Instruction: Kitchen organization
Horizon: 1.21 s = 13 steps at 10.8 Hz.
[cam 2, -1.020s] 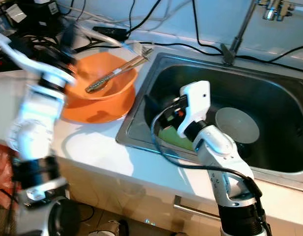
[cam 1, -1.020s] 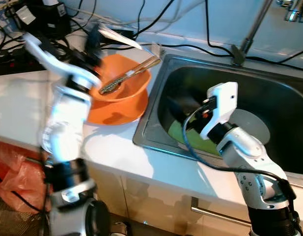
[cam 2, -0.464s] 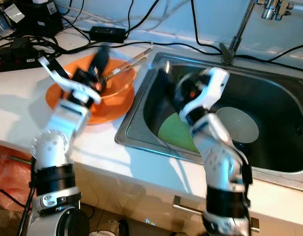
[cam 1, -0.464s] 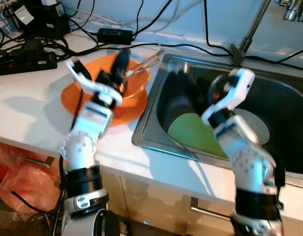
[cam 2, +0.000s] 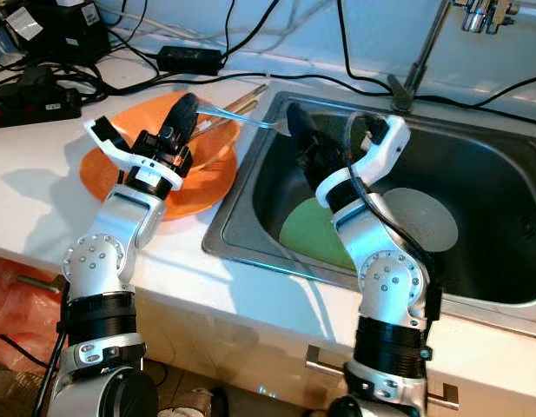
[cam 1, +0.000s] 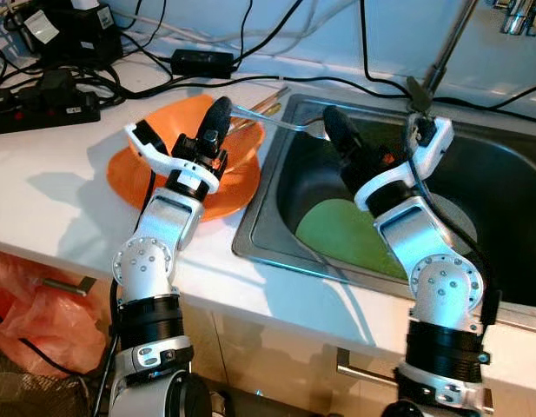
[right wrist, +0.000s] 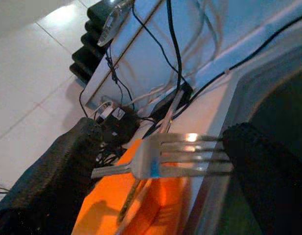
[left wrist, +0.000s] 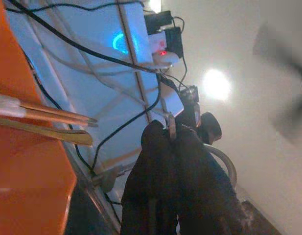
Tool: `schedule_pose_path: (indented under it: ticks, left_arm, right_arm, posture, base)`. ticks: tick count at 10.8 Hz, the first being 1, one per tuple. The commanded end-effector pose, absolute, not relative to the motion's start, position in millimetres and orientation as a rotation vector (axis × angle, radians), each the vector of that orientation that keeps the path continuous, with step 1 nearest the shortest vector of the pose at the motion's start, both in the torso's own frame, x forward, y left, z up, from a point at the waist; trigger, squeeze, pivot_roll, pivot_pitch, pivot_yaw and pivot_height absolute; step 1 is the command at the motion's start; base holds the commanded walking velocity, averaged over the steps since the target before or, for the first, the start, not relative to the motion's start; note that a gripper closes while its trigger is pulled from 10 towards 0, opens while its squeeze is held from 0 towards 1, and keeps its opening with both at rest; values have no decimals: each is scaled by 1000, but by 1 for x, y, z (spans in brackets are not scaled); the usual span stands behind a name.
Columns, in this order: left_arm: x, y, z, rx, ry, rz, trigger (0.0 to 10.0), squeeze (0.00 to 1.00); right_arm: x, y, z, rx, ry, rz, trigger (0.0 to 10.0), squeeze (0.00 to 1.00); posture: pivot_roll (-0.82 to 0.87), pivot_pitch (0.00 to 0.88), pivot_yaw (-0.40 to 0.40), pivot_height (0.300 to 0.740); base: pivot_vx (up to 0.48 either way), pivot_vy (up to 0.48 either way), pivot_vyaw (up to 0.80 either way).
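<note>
A metal fork (cam 1: 272,119) hangs level over the sink's left rim. My left gripper (cam 1: 221,110) is shut on its handle above the orange bowl (cam 1: 237,178); the left wrist view shows the thin metal pinched at the fingertips (left wrist: 171,131). My right gripper (cam 1: 331,123) stands open over the sink (cam 1: 511,161), close to the tines. In the right wrist view the fork tines (right wrist: 190,154) lie between the two fingers (right wrist: 261,169), their tips against one of them. Wooden chopsticks (cam 1: 269,95) rest in the bowl, poking out over its far rim.
A green plate (cam 1: 337,230) and a grey plate (cam 1: 463,221) lie in the sink. The tap stem (cam 1: 441,52) rises behind it. Black cables and a power strip (cam 1: 42,97) crowd the back of the white counter (cam 1: 50,191). A red bag (cam 1: 24,304) sits below.
My right arm rose a little above the sink toward its left rear corner. The left gripper settled above the bowl, with the fork now reaching to the right gripper.
</note>
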<state>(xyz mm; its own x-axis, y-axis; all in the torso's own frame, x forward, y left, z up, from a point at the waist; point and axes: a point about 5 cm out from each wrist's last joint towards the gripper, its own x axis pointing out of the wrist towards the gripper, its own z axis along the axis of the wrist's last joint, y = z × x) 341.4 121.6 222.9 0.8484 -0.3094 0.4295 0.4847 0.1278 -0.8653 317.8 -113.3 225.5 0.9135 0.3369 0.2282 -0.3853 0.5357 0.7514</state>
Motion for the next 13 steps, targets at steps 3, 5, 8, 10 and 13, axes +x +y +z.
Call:
schedule_pose_path:
  ticks: [3,5,8,10,13]
  left_arm:
    - [350,108,219,-1423,-180,-509,0,0]
    - [352,113,223,-1422,-203,-504,0,0]
    - [351,112,223,-1410,-206,-500,0,0]
    - [351,118,244,-1414,-275,-524,0,0]
    - [341,119,277,-1430,-356,-588,0,0]
  right_arm:
    - [319,-118,225,971,-25,409,10000,0]
    - [321,-124,219,988,-1,362,10000,0]
    - [320,-118,217,1000,31,379,10000,0]
    - [320,-120,216,994,30,373,10000,0]
    - [320,-119,223,1015,14,403,10000,0]
  posture:
    - [21,102,15,740]
    - [22,104,16,740]
    - [26,101,17,740]
    - [24,102,14,740]
    - [29,103,11,740]
  base:
    - [0,0,0]
    - [0,0,0]
    - [0,0,0]
    - [0,0,0]
    - [0,0,0]
